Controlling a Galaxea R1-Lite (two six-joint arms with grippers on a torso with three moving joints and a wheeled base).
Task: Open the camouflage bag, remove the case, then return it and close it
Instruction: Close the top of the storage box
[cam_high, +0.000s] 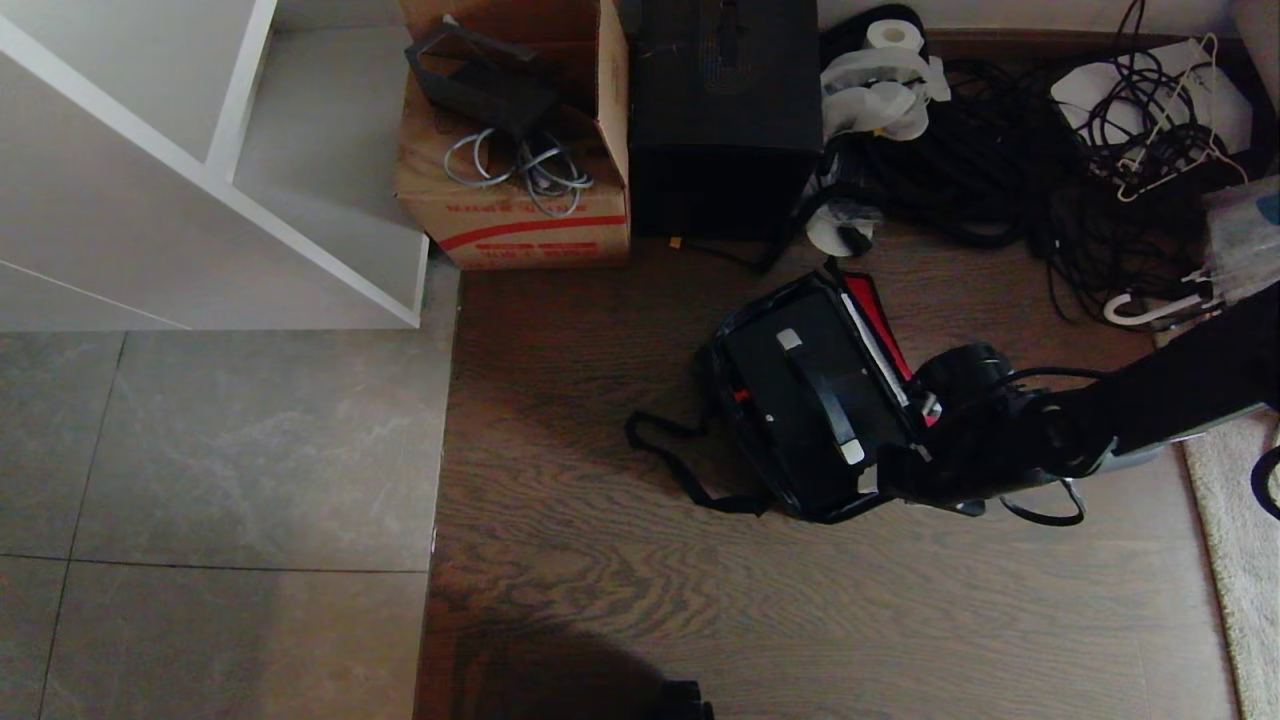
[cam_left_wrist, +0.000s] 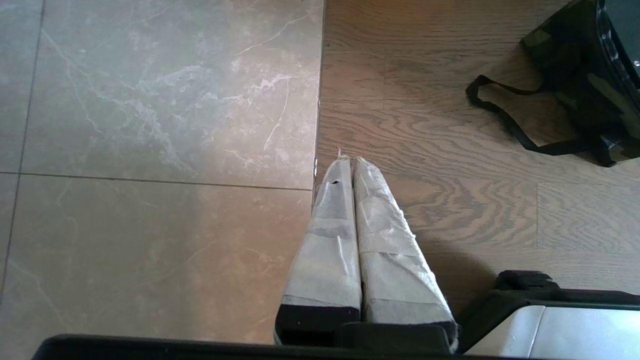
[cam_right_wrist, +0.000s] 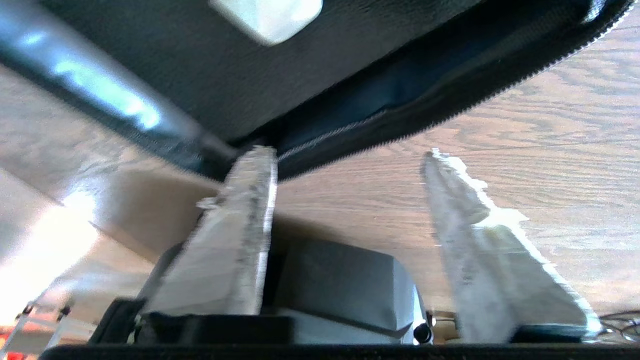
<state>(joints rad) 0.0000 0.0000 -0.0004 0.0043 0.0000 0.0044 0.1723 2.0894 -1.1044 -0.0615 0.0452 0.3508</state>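
Note:
The camouflage bag (cam_high: 712, 365) stands open on the wood floor, its red lid lining (cam_high: 880, 320) folded back toward the far right. The black case (cam_high: 780, 420) sits inside it, handle (cam_high: 815, 395) with silver ends on top. The bag's black strap (cam_high: 680, 460) trails toward the left. My right gripper (cam_high: 885, 470) hovers at the bag's near right corner. In the right wrist view this gripper (cam_right_wrist: 345, 152) is open and holds nothing, with one fingertip (cam_right_wrist: 257, 165) at the zipper edge (cam_right_wrist: 450, 115). My left gripper (cam_left_wrist: 345, 159) hangs shut and parked, well apart from the bag (cam_left_wrist: 575, 65).
A cardboard box (cam_high: 515, 130) with cables and a taller black box (cam_high: 725, 110) stand behind the bag. A tangle of black cables (cam_high: 1000, 150) and paper rolls (cam_high: 890, 80) lie at the far right. White shelving (cam_high: 200, 170) is far left, a rug (cam_high: 1240, 560) at the right edge.

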